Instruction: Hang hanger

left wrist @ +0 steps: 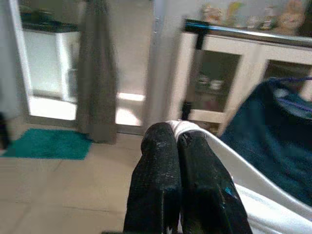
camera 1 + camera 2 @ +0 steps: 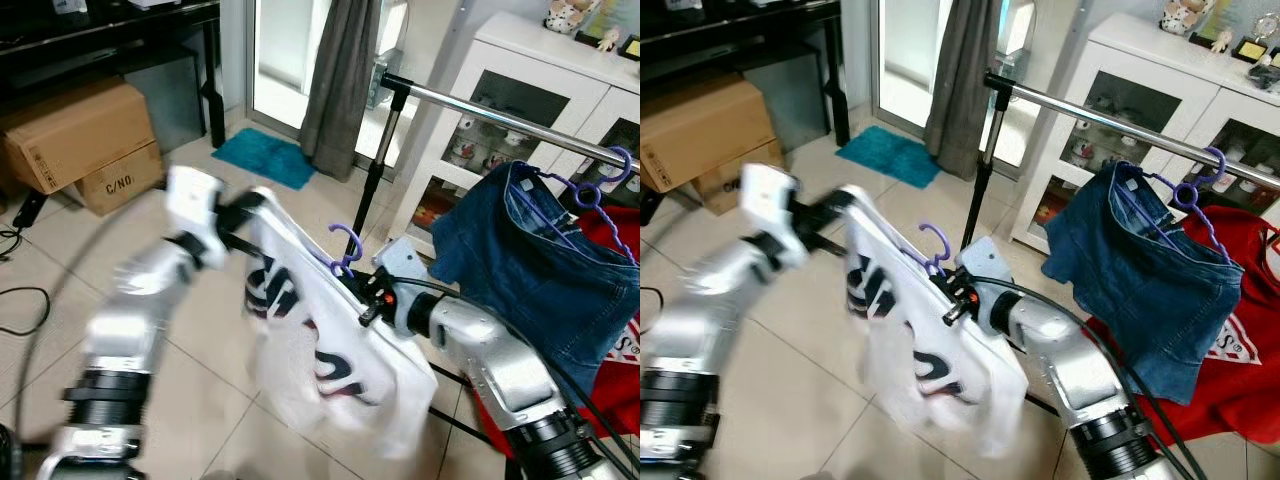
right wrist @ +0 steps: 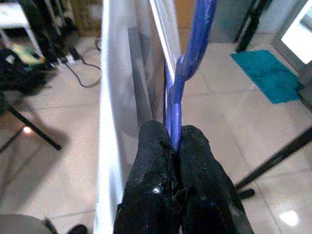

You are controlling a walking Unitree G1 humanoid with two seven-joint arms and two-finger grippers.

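Observation:
A white T-shirt (image 2: 330,370) with dark lettering hangs on a purple hanger (image 2: 345,245), held up in front of me below the silver clothes rail (image 2: 500,115). My right gripper (image 3: 175,146) is shut on the purple hanger's stem (image 3: 178,105), just under its hook. My left gripper (image 1: 176,141) is shut on the shirt's shoulder (image 1: 229,163) at the left end. The left arm (image 2: 190,245) looks blurred. The hook sits lower than the rail and to its left.
On the rail hang blue denim shorts (image 2: 530,260) on another purple hanger (image 2: 595,185), with a red garment (image 2: 620,330) behind. A white cabinet (image 2: 540,80) stands behind the rail. Cardboard boxes (image 2: 80,140), a grey curtain (image 2: 345,80) and a teal mat (image 2: 265,157) lie to the left.

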